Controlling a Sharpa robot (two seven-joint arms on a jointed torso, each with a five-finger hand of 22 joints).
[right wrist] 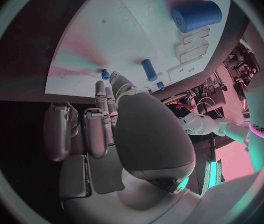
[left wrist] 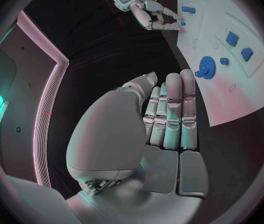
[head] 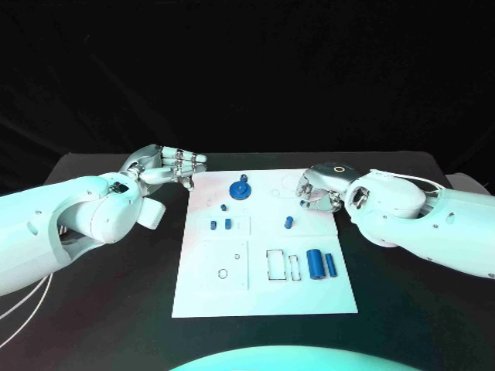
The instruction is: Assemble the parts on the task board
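White task board (head: pixel 209 297) on black table (head: pixel 426 325)

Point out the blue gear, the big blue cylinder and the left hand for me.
blue gear (head: pixel 240 190): head view, on its toothed disc.
big blue cylinder (head: pixel 315 263): head view, middle of its side.
left hand (head: pixel 167 165): head view, on its curled fingers.
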